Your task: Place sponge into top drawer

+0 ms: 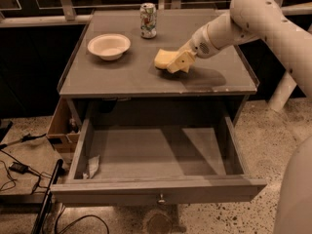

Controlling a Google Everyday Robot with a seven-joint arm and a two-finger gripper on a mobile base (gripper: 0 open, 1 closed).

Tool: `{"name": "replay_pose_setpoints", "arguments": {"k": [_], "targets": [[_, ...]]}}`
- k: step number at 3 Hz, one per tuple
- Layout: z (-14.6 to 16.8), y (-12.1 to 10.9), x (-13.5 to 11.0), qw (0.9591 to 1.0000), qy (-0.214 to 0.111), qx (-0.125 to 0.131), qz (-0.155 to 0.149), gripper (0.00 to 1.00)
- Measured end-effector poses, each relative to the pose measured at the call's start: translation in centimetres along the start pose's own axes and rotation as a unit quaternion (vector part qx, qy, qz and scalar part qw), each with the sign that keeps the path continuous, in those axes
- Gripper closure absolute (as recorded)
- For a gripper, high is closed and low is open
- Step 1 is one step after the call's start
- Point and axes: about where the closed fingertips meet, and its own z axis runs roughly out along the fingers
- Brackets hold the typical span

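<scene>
The pale yellow sponge (163, 58) is held by my cream-coloured gripper (178, 62) just above the middle of the grey tabletop (122, 77), with a shadow under it to the right. The gripper is shut on the sponge's right end, and my arm reaches in from the upper right. The top drawer (156, 189) is pulled fully open below the tabletop's front edge, showing its flat grey bottom and the small knob (160, 198) at front centre. The sponge is over the tabletop, behind the drawer opening.
A white bowl (108, 45) sits at the tabletop's back left and a drink can (148, 20) at the back centre. A crumpled scrap (92, 165) lies in the drawer's front left corner. A cardboard box (61, 126) and cables (19, 167) are on the floor at left.
</scene>
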Motion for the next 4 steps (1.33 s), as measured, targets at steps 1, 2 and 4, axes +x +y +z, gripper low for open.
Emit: {"name": "replay_pose_setpoints", "arguments": {"k": [1,2,4], "targets": [[-2.2,2.8,0.2,0.9998,-0.011,-0.01,-0.013,1.0],[-5.5,7.4,0.9,0.9987,-0.025,-0.035,-0.026,1.0],[-9.8,13.8,1.7,0.9951,-0.048,-0.081,-0.03,1.0]]}}
